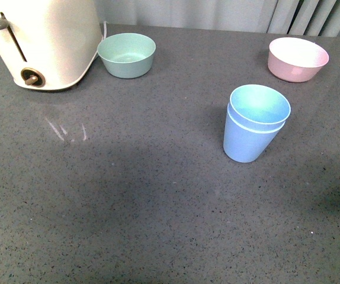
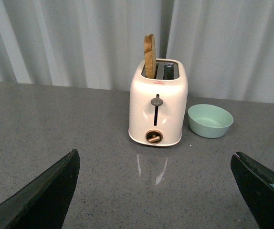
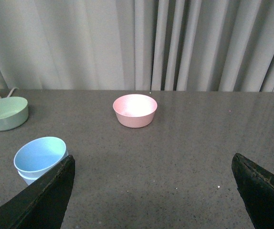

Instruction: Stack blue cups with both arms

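In the front view, the two blue cups [image 1: 255,123] stand nested one inside the other, upright, right of centre on the grey speckled tabletop [image 1: 128,207]. The inner cup's rim sits just above the outer cup's rim. A pink bowl [image 1: 297,58] lies toward the upper right of the frame, well apart from the cups. A mint-green bowl [image 1: 127,54] sits at upper centre-left, just beside a cream toaster [image 1: 42,41] that fills the upper left corner. Neither arm shows in this view.

In the left wrist view, the left tool [image 2: 156,200] has its two black fingers [image 2: 46,195] at the lower left and lower right corners, spread wide with nothing between them but bare tabletop. The toaster stands at the centre of the frame, a slice of bread [image 2: 150,56] standing up out of one slot, its lever up. The mint-green bowl lies just to the right of it. Pale curtains [image 2: 56,43] hang behind.

In the right wrist view, the right tool [image 3: 153,200] is likewise spread wide, its fingers at the two lower corners, holding nothing. The stacked blue cups sit at lower left, partly hidden behind the left-hand finger; whether they touch it I cannot tell. The pink bowl is at centre, the mint-green bowl at the left edge.
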### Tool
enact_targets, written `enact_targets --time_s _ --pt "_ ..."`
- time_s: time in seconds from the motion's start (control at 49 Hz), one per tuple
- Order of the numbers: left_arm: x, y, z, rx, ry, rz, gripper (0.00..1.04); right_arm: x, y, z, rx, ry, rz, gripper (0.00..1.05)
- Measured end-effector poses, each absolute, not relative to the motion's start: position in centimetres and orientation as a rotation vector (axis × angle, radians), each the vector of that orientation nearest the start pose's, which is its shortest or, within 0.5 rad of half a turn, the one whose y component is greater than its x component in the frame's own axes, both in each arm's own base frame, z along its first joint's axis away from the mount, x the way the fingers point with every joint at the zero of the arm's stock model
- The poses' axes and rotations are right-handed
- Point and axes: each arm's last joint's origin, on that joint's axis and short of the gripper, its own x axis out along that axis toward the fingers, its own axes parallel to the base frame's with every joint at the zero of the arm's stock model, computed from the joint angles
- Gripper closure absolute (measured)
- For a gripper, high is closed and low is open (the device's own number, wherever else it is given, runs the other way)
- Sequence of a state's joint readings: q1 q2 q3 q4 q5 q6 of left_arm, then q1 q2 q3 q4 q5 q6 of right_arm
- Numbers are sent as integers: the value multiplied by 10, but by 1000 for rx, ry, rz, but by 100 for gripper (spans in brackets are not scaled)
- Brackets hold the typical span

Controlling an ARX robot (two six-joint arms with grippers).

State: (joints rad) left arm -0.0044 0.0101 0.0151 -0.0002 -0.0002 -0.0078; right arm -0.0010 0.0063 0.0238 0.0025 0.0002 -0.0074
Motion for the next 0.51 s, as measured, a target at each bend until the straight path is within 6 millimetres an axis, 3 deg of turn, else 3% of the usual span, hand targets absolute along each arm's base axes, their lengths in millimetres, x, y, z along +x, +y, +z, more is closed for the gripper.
enact_targets --time_s 0.51 --pt "97 0 168 -8 -5 -4 9 97 0 171 -8 -20 -1 9"
